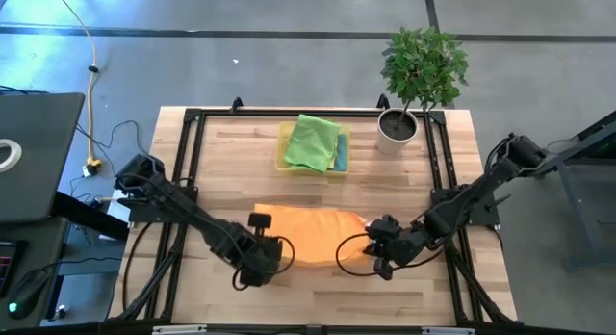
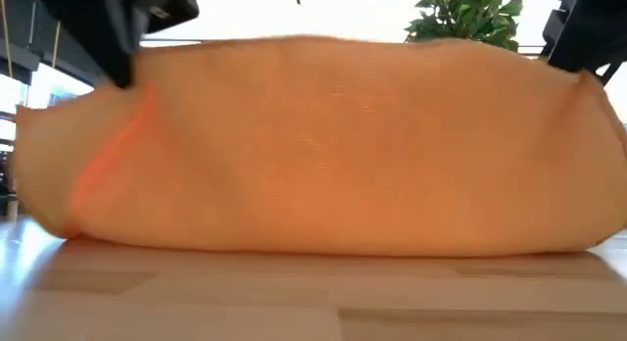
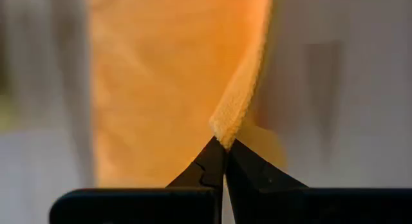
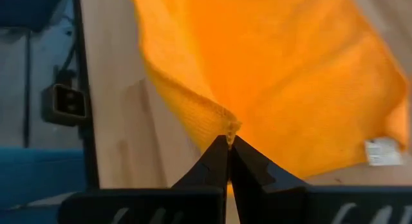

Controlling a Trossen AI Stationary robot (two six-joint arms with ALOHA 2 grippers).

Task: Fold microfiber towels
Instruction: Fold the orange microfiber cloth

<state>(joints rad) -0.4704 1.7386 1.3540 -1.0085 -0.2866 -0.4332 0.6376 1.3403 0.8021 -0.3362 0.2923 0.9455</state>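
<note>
An orange microfiber towel (image 1: 313, 236) lies across the table's middle and fills the low view (image 2: 323, 145), its lower part resting on the wooden top. My left gripper (image 3: 224, 141) is shut on the towel at its left near end (image 1: 279, 248). My right gripper (image 4: 228, 140) is shut on it at the right near end (image 1: 371, 246). Farther back, a green towel (image 1: 310, 142) lies on top of a blue one (image 1: 341, 154) in the yellow tray (image 1: 284, 152). My left gripper pinches a corner of the orange towel (image 3: 222, 129) between its two fingers, coming steeply from above. That corner is raised and the cloth hangs away from it down to the table. My right gripper pinches another corner (image 4: 226, 129) between its two fingers, slanting down from the table's right. The cloth spreads from that corner, with its far part on the table.
A potted plant (image 1: 419, 75) stands at the table's far right corner. A black frame (image 1: 192, 118) runs around the tabletop. Bare wood (image 1: 318, 296) shows along the near edge. A white label (image 4: 381, 150) sits at one edge of the orange towel.
</note>
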